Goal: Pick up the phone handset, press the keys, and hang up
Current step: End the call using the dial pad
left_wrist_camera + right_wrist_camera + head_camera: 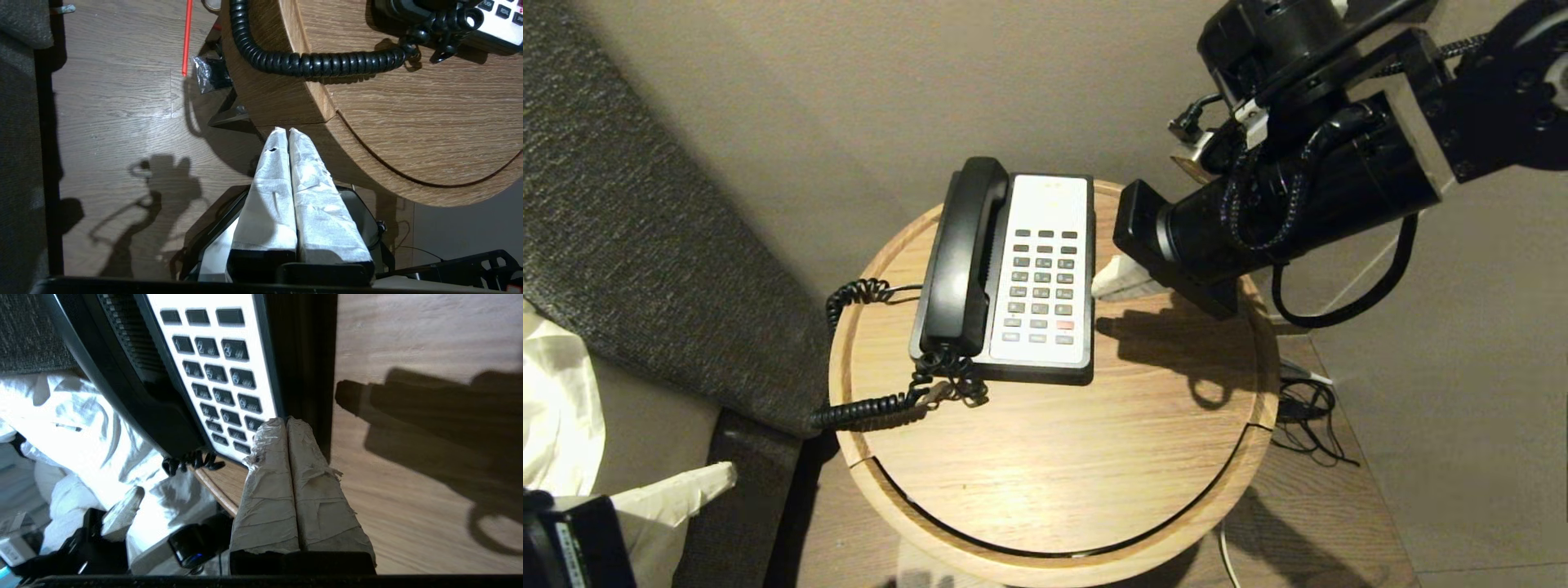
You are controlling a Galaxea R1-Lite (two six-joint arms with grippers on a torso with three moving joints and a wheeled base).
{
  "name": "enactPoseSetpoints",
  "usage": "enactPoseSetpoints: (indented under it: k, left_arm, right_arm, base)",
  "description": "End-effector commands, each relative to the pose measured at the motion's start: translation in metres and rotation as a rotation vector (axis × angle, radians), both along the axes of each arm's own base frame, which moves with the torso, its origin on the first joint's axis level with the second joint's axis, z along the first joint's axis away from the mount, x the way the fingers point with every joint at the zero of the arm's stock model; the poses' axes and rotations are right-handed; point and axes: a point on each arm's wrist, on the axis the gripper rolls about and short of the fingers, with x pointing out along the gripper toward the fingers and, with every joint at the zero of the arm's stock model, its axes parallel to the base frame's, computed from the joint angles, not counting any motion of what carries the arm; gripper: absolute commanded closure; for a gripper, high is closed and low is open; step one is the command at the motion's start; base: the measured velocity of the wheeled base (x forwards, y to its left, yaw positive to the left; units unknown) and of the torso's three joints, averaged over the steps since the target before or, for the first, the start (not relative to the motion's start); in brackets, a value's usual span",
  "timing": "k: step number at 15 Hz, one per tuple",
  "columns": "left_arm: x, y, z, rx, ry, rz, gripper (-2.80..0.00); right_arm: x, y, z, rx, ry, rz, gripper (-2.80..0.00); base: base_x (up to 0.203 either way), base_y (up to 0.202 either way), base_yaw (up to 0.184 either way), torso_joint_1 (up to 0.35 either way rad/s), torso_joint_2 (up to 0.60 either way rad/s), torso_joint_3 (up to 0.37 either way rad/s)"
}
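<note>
The black phone handset (964,253) lies in its cradle on the left side of the phone, on a round wooden table (1062,457). Its coiled cord (866,408) loops over the table's left edge and shows in the left wrist view (318,63). The keys (1041,282) sit on the white faceplate and also show in the right wrist view (220,375), beside the handset (159,420). My right gripper (1098,287) is shut and empty, its tips (286,419) at the phone's right edge, level with the lower keys. My left gripper (288,130) is shut and empty, parked low beside the table.
A grey upholstered seat (629,204) and white cloth (556,392) stand left of the table. Loose cables (1307,408) lie on the floor to the right. A red straw (187,36) and a dark wrapper (210,73) lie on the floor under the table's left edge.
</note>
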Motion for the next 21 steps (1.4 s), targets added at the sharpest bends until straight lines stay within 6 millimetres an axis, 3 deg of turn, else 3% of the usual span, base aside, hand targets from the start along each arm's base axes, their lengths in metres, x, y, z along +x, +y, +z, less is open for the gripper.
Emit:
enactPoseSetpoints:
  k: [1, 5, 21]
  left_arm:
    - [0.006, -0.004, -0.004, 0.007, 0.014, 0.002, 0.00]
    - [0.004, -0.003, -0.005, 0.005, 0.011, 0.001, 0.00]
    - [0.003, -0.002, -0.009, 0.012, 0.021, 0.002, 0.00]
  right_arm:
    - [-0.006, 0.007, -0.001, 0.002, 0.020, 0.031, 0.00]
    - [-0.017, 0.015, -0.003, 0.001, 0.055, 0.063, 0.00]
    - [-0.005, 0.027, -0.020, -0.036, 0.070, 0.061, 0.00]
  base:
    - [0.000, 0.000, 0.000, 0.000, 0.00, 0.000]
    - [0.000, 0.000, 0.000, 0.000, 0.00, 0.000]
    - [0.000, 0.000, 0.000, 0.000, 0.00, 0.000]
